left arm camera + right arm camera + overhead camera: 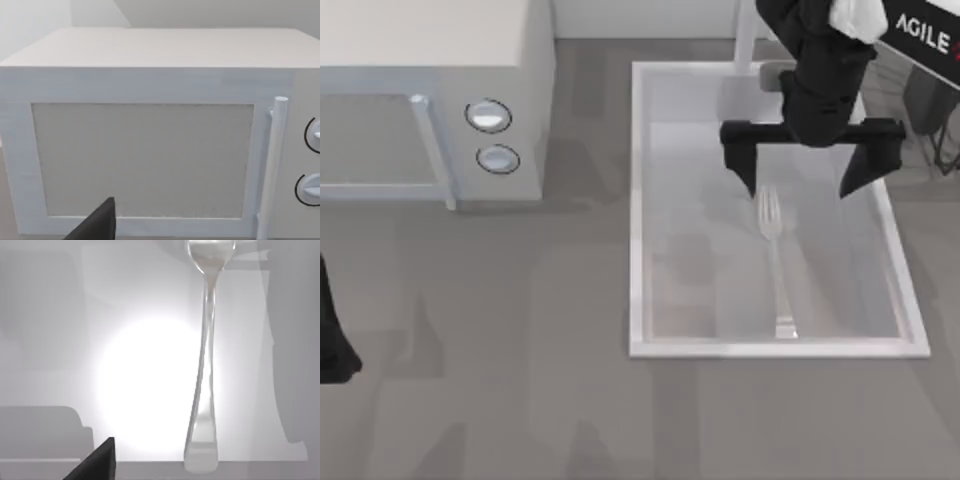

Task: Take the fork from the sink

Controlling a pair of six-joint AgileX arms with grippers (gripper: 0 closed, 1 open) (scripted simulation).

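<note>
The fork (775,262) was slim, shiny silver metal, lying flat on the sink's glossy light-grey bottom, along its middle. Its tines pointed toward the far end, its long thin handle widening toward the near rim. The sink (637,210) was a large rectangular white basin with a raised pale rim.

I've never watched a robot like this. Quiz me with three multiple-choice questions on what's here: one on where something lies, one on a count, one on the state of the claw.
1. Where does the fork lie?
A. in the sink
B. on top of the microwave
C. on the bare table

2. How many round knobs does the microwave have?
A. one
B. two
C. four

3. How is the right claw over the sink?
A. shut on the fork
B. open, holding nothing
C. shut on a knob

Answers: 1 A, the fork rests flat on the basin's bottom. 2 B, two knobs sit one above the other. 3 B, its fingers stand wide apart above the tines.
</note>
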